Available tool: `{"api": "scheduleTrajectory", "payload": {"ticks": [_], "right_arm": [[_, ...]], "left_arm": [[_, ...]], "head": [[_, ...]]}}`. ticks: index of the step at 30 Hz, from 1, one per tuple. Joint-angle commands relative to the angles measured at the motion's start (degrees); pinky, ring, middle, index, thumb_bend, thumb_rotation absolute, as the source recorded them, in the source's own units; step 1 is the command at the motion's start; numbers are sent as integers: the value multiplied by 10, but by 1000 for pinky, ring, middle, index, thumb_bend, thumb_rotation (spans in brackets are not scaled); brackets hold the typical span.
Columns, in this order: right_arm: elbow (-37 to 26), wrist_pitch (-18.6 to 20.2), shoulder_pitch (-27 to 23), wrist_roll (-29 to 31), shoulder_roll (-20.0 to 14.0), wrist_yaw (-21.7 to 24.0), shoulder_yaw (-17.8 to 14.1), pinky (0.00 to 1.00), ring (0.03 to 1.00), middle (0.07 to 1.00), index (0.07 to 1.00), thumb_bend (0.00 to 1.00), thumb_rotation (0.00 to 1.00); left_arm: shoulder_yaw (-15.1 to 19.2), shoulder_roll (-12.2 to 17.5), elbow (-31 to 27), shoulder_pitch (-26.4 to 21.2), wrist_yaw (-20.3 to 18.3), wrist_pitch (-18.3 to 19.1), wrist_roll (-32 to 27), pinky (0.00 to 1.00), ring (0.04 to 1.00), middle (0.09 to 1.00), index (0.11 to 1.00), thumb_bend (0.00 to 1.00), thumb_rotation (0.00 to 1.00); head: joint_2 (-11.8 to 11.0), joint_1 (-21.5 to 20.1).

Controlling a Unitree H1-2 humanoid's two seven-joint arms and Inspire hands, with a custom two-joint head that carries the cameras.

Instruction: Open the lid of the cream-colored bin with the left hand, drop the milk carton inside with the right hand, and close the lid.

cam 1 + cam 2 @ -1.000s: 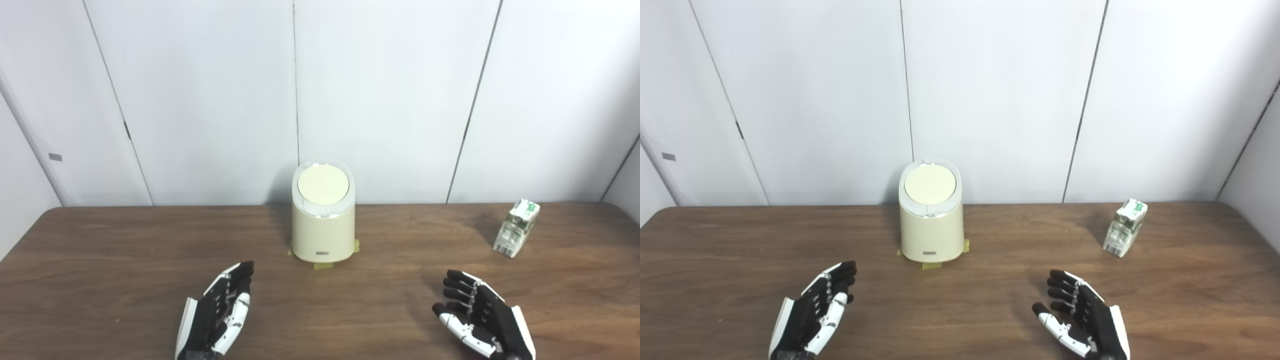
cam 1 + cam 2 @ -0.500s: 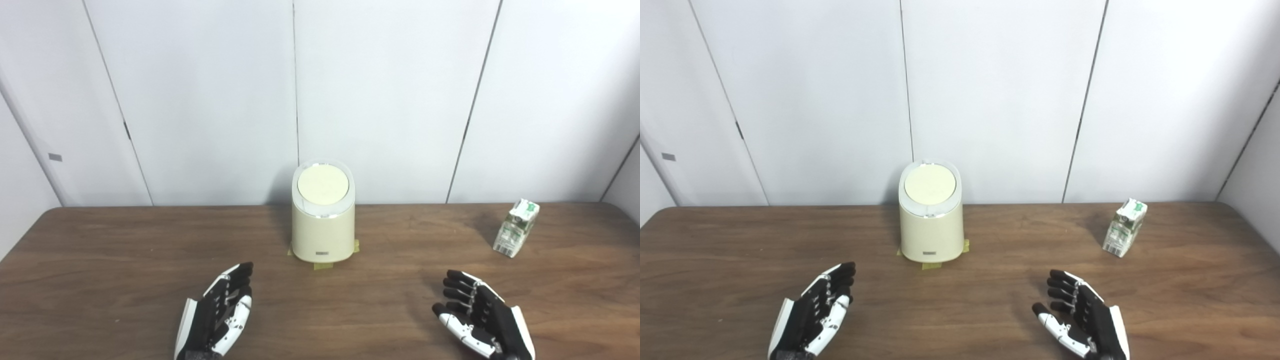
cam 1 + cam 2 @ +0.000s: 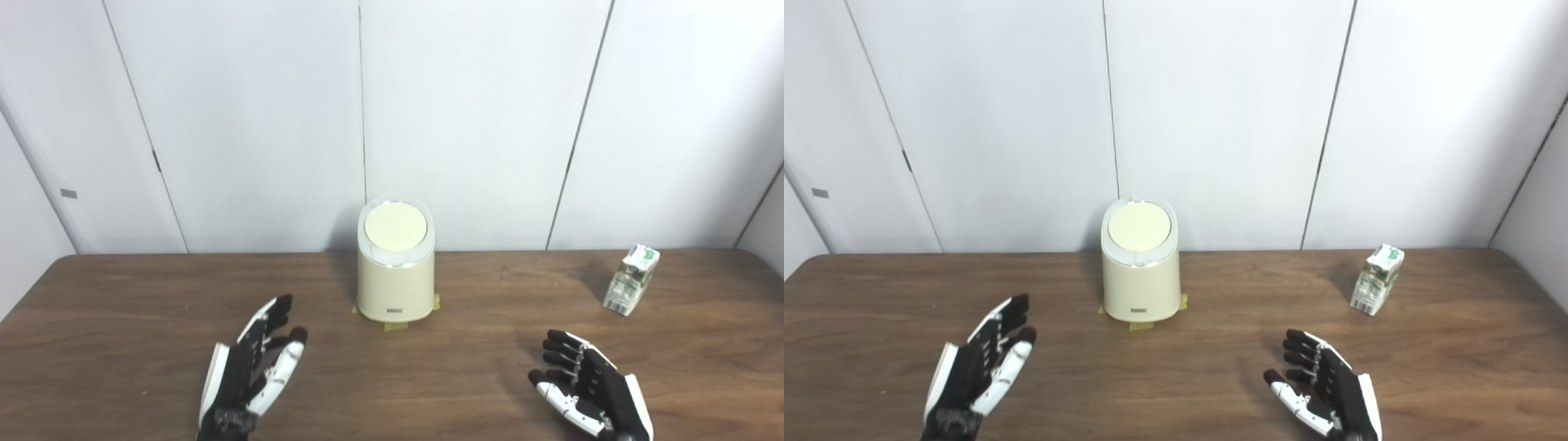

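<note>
My left hand [image 3: 248,373] is spread, its fingers [image 3: 269,314] stretched out and apart with the thumb splayed to one side, and it holds nothing; whether the palm rests on the table [image 3: 122,343] or floats just over it I cannot tell. My right hand [image 3: 591,386] is open too, though its fingers [image 3: 560,349] curl loosely rather than lying straight, and they grip nothing either. Both hands sit near my edge of the brown wooden top, well apart from each other. Between them and farther back stands the bin [image 3: 395,282], cream, rounded and upright, close to the white wall [image 3: 478,122]. Its lid [image 3: 395,226] lies shut, a pale round disc set in a whiter rim. Bits of yellowish tape [image 3: 395,326] show at its foot, against the wood. My left fingertips point toward the bin from its near left, apart from it, with bare tabletop in the gap. The carton [image 3: 631,280], white with green print, stands far off to the right near the back edge, leaning a little, well apart from the bin and from my right hand, again with only bare wood between. By count: two hands, one bin with one lid, and one carton.
</note>
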Motion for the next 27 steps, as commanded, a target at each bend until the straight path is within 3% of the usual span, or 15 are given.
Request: {"api": "scheduleTrajectory", "payload": {"ticks": [1, 6, 10, 15, 23, 27], "right_arm": [[0, 3, -9, -5, 0, 2, 4, 674, 731, 734, 721, 282, 94], [0, 3, -8, -3, -1, 4, 6, 674, 734, 735, 720, 284, 101], [1, 2, -8, -1, -3, 8, 7, 673, 731, 735, 723, 278, 102], [6, 0, -10, -6, -4, 6, 10, 664, 723, 724, 713, 277, 105], [18, -5, -15, 0, -5, 9, 10, 669, 722, 721, 710, 276, 105], [15, 0, -15, -3, -5, 8, 12, 672, 721, 719, 710, 273, 96]], "left_arm": [[-4, 5, -26, -49, 0, 10, 20, 823, 905, 920, 916, 730, 653], [-13, 3, -30, -124, -7, 76, 62, 884, 983, 995, 995, 745, 578], [-26, 3, -1, -183, 6, 97, 105, 938, 1000, 1000, 1000, 797, 516], [-29, -8, 43, -239, 17, 122, 132, 999, 1000, 1000, 1000, 872, 367], [-35, -24, 140, -327, 32, 150, 148, 998, 1000, 1000, 1000, 885, 338], [-45, -22, 199, -362, 45, 145, 158, 1000, 1000, 1000, 1000, 874, 341]], "head": [[-2, -2], [-3, 0], [-2, 0], [-4, -2], [-10, 1], [-11, 0]]}}
